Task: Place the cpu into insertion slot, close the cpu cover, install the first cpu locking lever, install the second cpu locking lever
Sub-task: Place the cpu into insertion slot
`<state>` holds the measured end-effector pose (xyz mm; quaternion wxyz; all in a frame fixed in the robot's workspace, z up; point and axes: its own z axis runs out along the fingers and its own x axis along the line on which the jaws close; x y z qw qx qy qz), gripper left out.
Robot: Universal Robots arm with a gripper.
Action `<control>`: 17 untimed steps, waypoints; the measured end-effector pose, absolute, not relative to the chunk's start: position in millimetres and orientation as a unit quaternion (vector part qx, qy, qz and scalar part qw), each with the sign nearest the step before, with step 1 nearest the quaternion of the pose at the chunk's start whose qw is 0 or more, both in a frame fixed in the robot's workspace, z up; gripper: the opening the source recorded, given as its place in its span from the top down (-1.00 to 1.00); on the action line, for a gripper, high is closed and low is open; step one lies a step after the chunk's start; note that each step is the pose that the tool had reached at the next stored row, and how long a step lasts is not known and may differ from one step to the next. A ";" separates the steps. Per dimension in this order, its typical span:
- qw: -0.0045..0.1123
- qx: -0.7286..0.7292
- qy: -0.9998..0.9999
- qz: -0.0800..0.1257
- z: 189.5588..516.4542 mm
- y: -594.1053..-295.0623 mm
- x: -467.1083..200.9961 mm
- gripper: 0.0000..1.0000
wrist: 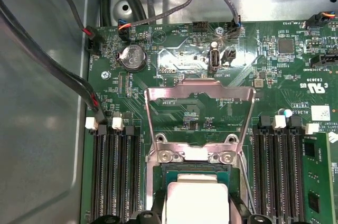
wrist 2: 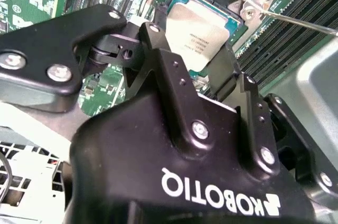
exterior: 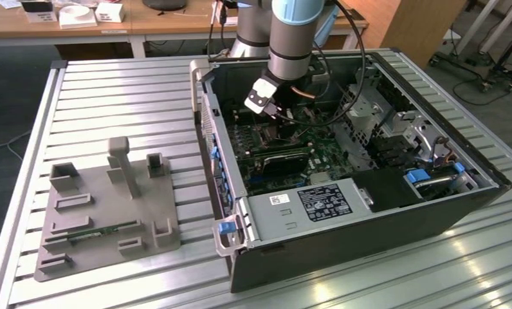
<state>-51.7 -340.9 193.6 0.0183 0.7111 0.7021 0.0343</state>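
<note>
- Gripper [exterior: 276,116] in the exterior view hangs from the arm inside the open computer case [exterior: 428,212], low over the green motherboard [exterior: 325,158] toward the case's far edge; the case lies on its side on the slatted table [exterior: 127,96], by the table edge on the exterior view's right, so the board faces up for a straight descent; a grey fixture tray [exterior: 93,193] sits near the opposite table edge, well apart.
- In the second wrist view the cpu [wrist 2: 203,23] sits between the two black fingers [wrist 2: 163,60]; they bear on opposite edges, so the gripper is clamped on the cpu by its sides, which I judge leaves the underside free for seating; a thin wire locking lever [wrist 2: 301,20] runs clear of the socket corner, unhooked.
- In the first wrist view the cpu cover [wrist: 198,92] stands flipped back from its hinge, bare board showing through its window, which leaves the insertion slot [wrist: 196,166] open; the cpu is squarely over the slot, at or just above it; whether it is fully seated I cannot tell; memory slots [wrist: 113,176] flank the socket on both sides.
</note>
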 end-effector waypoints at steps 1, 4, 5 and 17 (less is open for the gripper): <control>0.018 0.711 0.702 0.034 193.6 -340.8 -51.7 -0.08; 0.018 0.711 0.702 0.034 193.6 -340.9 -51.4 -0.08; 0.018 0.710 0.703 0.034 193.5 -340.9 -51.2 -0.08; 0.017 0.707 0.707 0.035 191.5 -340.9 -50.9 -0.08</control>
